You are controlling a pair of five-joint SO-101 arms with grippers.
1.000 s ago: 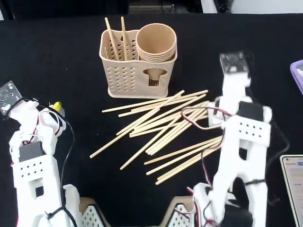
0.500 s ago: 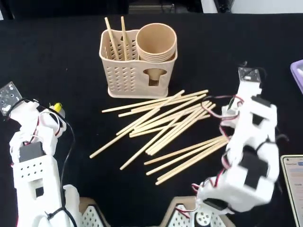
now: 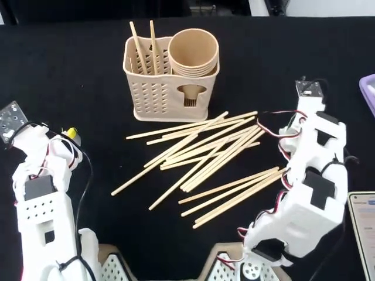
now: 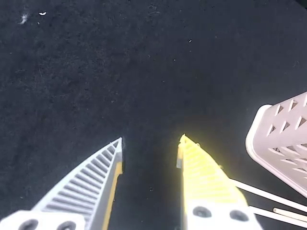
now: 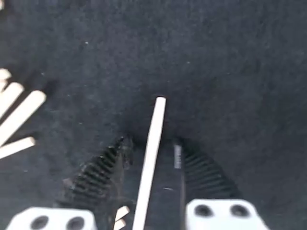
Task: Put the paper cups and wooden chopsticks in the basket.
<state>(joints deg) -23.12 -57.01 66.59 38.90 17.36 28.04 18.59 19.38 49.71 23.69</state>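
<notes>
Right arm point(image 3: 310, 175) has come down to the loose chopsticks point(image 3: 205, 155), folded up at the right of the tabletop point(image 3: 70, 58); from above it covers its own hand. Right hand point(image 5: 149, 146) open, one chopstick point(image 5: 154, 125) between the fingers with a gap on each side, contact unclear. Left hand point(image 4: 149, 143) open near the basket point(image 3: 158, 96), which holds the paper cups point(image 3: 193, 50) and two sticks point(image 3: 153, 41).

We see only a corner of the basket point(image 4: 283, 139) from the left wrist, and a purple thing point(image 3: 369, 91) is cut off at the high view's right edge.
</notes>
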